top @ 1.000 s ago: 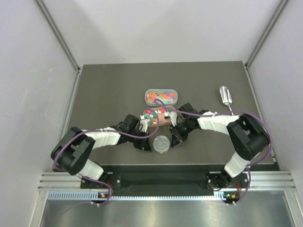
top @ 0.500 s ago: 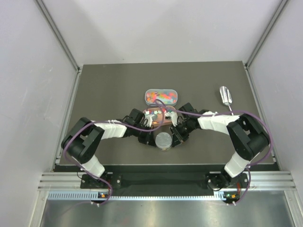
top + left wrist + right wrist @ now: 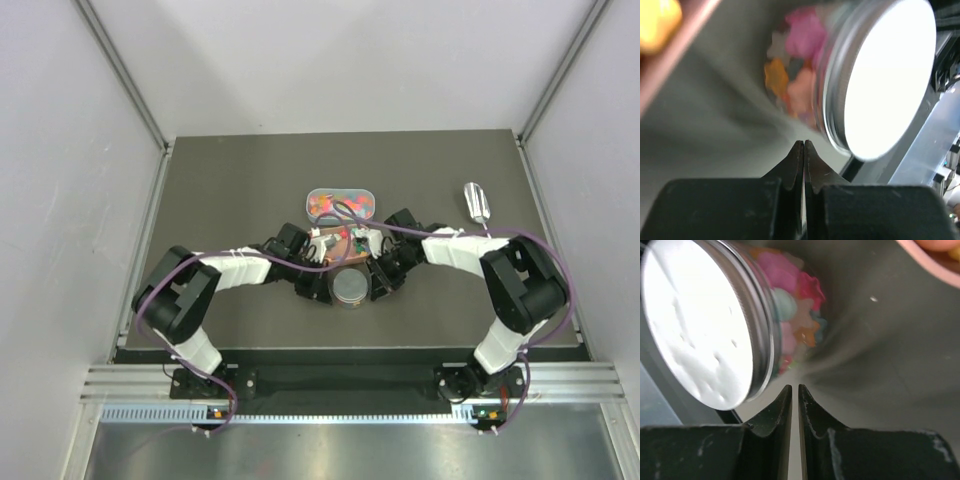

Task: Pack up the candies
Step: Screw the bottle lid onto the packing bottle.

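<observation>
A small round clear jar (image 3: 348, 286) with a silver lid (image 3: 885, 75) stands near the table's middle, with mixed-colour candies (image 3: 790, 75) inside it. They show through the jar's wall in the right wrist view too, as candies (image 3: 790, 300) beside the lid (image 3: 695, 325). My left gripper (image 3: 318, 287) sits close against the jar's left side and my right gripper (image 3: 380, 283) close against its right side. Left fingertips (image 3: 804, 142) are pressed together. Right fingertips (image 3: 795, 387) leave only a thin slit. Neither holds anything.
Just behind the jar lies a pink-brown tray (image 3: 340, 243) with a few loose candies. Further back stands a clear oval box (image 3: 341, 203) full of candies. A metal scoop (image 3: 476, 203) lies at the right. The tray's rim (image 3: 930, 260) is near the right fingers.
The left gripper has stayed at the jar's left side. The jar has slid away from the near edge toward the tray, with both grippers beside it.
</observation>
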Controlling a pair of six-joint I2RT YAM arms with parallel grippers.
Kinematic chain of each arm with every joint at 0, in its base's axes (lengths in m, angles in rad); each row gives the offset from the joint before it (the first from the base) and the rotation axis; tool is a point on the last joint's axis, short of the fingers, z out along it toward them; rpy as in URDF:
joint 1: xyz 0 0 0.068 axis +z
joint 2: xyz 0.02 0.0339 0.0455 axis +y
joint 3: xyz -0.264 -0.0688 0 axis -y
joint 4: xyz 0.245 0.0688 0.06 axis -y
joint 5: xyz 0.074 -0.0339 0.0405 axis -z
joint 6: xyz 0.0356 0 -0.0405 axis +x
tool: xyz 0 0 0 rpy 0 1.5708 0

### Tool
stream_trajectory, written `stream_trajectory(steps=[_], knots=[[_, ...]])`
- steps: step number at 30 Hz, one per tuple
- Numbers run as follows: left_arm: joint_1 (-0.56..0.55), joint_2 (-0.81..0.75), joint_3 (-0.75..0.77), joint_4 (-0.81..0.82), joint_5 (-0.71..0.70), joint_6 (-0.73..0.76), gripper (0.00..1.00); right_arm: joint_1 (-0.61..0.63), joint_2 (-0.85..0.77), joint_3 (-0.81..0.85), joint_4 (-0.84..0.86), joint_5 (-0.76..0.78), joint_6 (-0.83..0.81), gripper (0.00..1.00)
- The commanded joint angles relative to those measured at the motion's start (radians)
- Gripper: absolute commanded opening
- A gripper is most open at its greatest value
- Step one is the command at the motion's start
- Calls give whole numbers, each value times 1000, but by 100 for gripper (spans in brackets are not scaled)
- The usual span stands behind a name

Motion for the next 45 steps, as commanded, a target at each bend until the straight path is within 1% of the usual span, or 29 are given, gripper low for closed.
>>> stream_trajectory(steps=[1, 4, 5, 8, 9, 13, 15, 19, 20, 22, 24, 31, 39, 45], knots=[[23, -107, 15, -110, -15, 72, 0, -8, -77, 54, -67, 90, -63, 10], [35, -156, 38, -210, -46, 118, 0, -12, -89, 82, -132, 149, -101, 9], [40, -171, 49, -269, -57, 150, 0, -13, -95, 84, -144, 176, -119, 9], [69, -191, 109, -364, -81, 224, 0, -31, -126, 110, -202, 195, -171, 8], [88, -200, 136, -366, -90, 233, 0, -35, -140, 131, -219, 201, -182, 8], [116, -222, 183, -311, -129, 229, 0, -35, -215, 203, -221, 198, -233, 8], [135, -216, 186, -246, -146, 191, 0, -27, -209, 254, -230, 158, -253, 8], [187, -202, 166, -152, -166, 108, 0, 71, -184, 297, -245, 109, -331, 8], [197, -203, 166, -147, -189, 99, 0, 97, -180, 300, -245, 107, -368, 8], [225, -208, 173, -156, -227, 124, 0, 163, -173, 303, -221, 124, -386, 8], [234, -211, 180, -164, -236, 148, 0, 194, -151, 312, -219, 124, -395, 7], [274, -213, 192, -165, -236, 169, 0, 254, -89, 324, -242, 112, -431, 7], [276, -236, 163, -142, -170, 143, 0, 291, -14, 282, -245, 132, -420, 7], [276, -249, 153, -136, -175, 143, 0, 291, -57, 280, -244, 164, -409, 7]])
